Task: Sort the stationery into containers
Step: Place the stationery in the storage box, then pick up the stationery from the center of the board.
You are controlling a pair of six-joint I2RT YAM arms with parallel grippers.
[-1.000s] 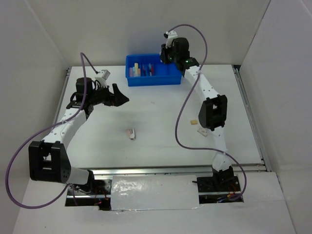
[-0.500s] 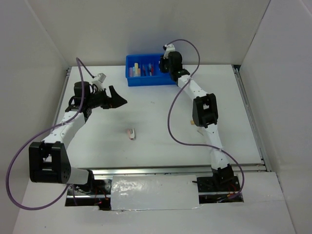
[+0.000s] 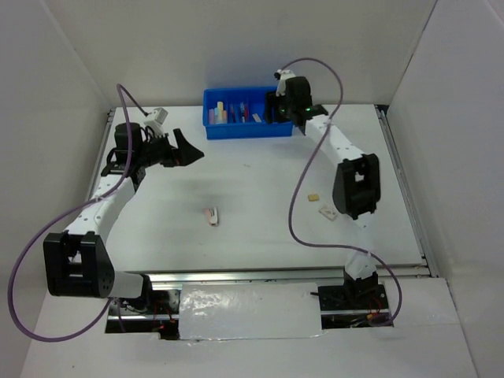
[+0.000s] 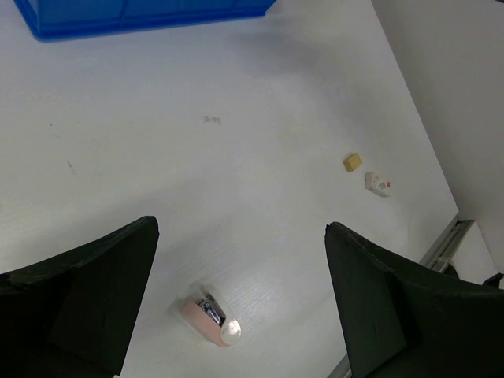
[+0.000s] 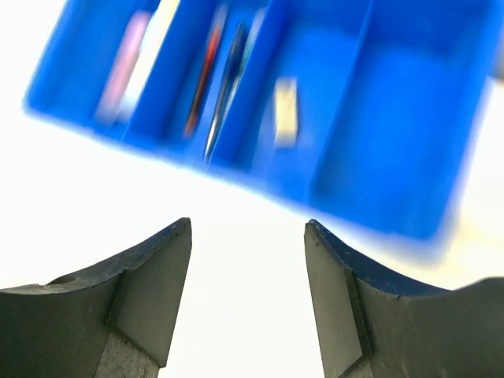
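Note:
The blue tray [image 3: 244, 126] stands at the back of the table. In the right wrist view the tray [image 5: 394, 142] holds pale bars [image 5: 130, 63] in one compartment, red and blue pens [image 5: 213, 79] in the second and a small beige eraser [image 5: 285, 110] in the third. My right gripper [image 3: 274, 108] [image 5: 248, 224] hovers at the tray's right end, open and with nothing between its fingers. My left gripper [image 3: 186, 150] [image 4: 240, 228] is wide open above the table's left part. A pink-and-white item [image 3: 211, 215] [image 4: 209, 321] lies mid-table. A beige eraser [image 3: 313, 198] [image 4: 353, 162] and a white eraser [image 3: 326, 212] [image 4: 378, 183] lie to the right.
White walls enclose the table on three sides. A metal rail [image 3: 283, 276] runs along the near edge by the arm bases. The tray's rightmost compartment [image 5: 409, 110] shows nothing inside.
My right gripper has opened and shifted right over the tray's right end; a beige eraser now lies in the tray. My left arm has barely moved.

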